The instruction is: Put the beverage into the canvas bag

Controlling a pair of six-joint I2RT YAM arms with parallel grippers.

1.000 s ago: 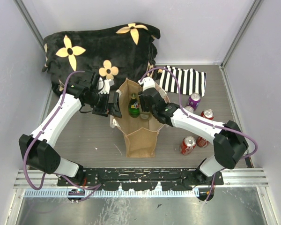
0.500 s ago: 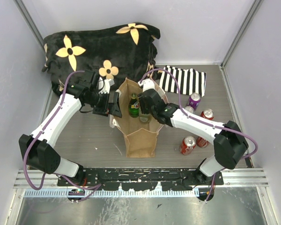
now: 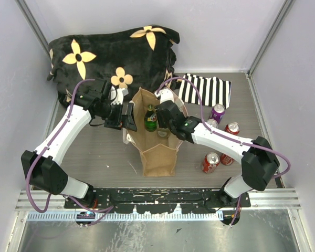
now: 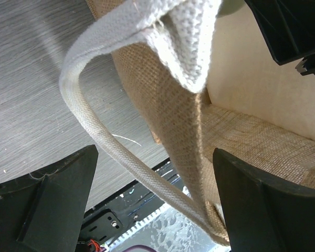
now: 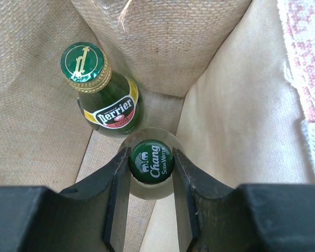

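Note:
The tan canvas bag point(image 3: 158, 155) stands open at the table's middle. My right gripper point(image 3: 161, 122) reaches into its mouth and is shut on the neck of a clear Chang soda water bottle with a green cap point(image 5: 151, 160); the fingers point(image 5: 118, 184) press both sides of the cap. A green Perrier bottle point(image 5: 102, 89) stands upright inside the bag beside it, also visible from above point(image 3: 150, 119). My left gripper point(image 3: 130, 116) is at the bag's left rim, jaws wide apart, with the bag wall point(image 4: 168, 105) and white strap point(image 4: 89, 115) between them.
Red cans point(image 3: 210, 161) point(image 3: 232, 127) and a purple can point(image 3: 218, 112) stand right of the bag. A black-and-white striped cloth point(image 3: 205, 89) lies at the back right. A black blanket with yellow flowers point(image 3: 113, 52) fills the back left. Walls close in on both sides.
My right gripper has shifted slightly right, holding the bottle inside the bag. The left arm has not moved.

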